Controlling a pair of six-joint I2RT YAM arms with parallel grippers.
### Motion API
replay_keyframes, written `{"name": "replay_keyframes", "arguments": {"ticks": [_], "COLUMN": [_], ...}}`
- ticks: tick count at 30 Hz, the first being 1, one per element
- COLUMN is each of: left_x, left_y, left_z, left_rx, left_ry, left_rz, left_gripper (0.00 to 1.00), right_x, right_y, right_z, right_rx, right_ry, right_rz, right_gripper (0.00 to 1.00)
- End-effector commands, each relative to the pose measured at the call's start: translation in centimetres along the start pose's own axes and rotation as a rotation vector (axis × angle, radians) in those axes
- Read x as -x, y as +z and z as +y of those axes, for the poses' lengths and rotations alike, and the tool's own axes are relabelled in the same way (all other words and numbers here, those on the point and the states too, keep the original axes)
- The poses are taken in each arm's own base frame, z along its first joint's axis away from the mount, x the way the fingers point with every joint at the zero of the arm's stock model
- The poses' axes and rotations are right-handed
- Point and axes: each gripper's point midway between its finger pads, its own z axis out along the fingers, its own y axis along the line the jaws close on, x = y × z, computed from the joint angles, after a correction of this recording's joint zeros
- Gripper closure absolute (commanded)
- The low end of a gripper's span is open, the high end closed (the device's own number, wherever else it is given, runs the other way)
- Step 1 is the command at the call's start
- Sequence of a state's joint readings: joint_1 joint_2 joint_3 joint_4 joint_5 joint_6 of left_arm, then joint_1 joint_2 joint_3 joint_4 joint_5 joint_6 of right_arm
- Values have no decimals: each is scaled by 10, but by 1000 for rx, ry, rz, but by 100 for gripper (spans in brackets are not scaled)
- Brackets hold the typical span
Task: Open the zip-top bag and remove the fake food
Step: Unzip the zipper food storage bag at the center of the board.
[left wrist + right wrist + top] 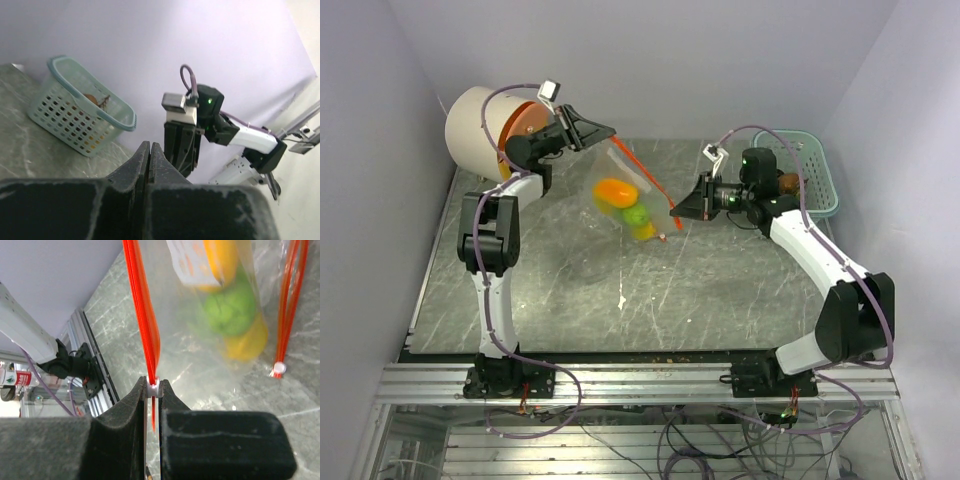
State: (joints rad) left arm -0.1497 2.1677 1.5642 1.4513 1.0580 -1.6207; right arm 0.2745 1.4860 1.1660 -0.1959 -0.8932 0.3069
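**Left gripper** (150, 150): black fingers pressed flat together. The wrist view shows no plastic between them. From above, the upper corner of the bag lies right at the fingertips; whether it is caught there cannot be told.

**Right gripper** (154, 386): black fingers closed on a small white tab at the end of the red-orange zip strip (145, 315), which rises straight up from the pinch. The two grippers face each other above the table, apart.

**Bag:** the clear, crinkly zip-top bag (611, 166) hangs in the air between the two grippers, slanting from the left fingertips down to the right ones, off the dark grey marbled table (570, 300). It appears blurred. A second run of red-orange strip (286, 305) hangs apart from the pinched one and ends in a white knob (278, 369).

**Contents:** the fake food (616, 190) sits inside the bag, an orange rounded piece uppermost, a green lump (227, 315) beneath it, and a yellow piece (245, 342) lowest.

**Surroundings:** a pale teal perforated plastic basket (65, 120) stands at the far right of the table, behind the right arm (810, 250), with a brown lump (92, 99) inside. A large cream cylinder (470, 125) lies at the far left corner, behind the left arm.
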Motion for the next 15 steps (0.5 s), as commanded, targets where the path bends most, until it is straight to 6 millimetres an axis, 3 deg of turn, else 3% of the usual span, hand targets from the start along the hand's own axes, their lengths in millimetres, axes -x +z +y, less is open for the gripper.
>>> {"name": "replay_keyframes", "arguments": {"ticks": [1, 8, 12, 13, 15], "left_x": [45, 45, 25, 19, 5], "left_y": [-14, -13, -4, -1, 3], "left_z": [-51, -48, -50, -50, -48], "left_rx": [-151, -153, -162, -164, -163], "left_ry": [277, 255, 249, 250, 241], "left_rz": [-151, -161, -84, -64, -36], "left_gripper": [93, 93, 93, 93, 93], "right_x": [-30, -37, -29, -25, -15], "right_y": [-13, -18, -18, -18, -19], "right_z": [-2, 1, 2, 2, 3], "right_rx": [-42, -60, -63, -69, -86], "right_ry": [56, 70, 69, 62, 41], "right_rz": [59, 65, 51, 43, 24], "right_gripper": [100, 100, 100, 96, 76]}}
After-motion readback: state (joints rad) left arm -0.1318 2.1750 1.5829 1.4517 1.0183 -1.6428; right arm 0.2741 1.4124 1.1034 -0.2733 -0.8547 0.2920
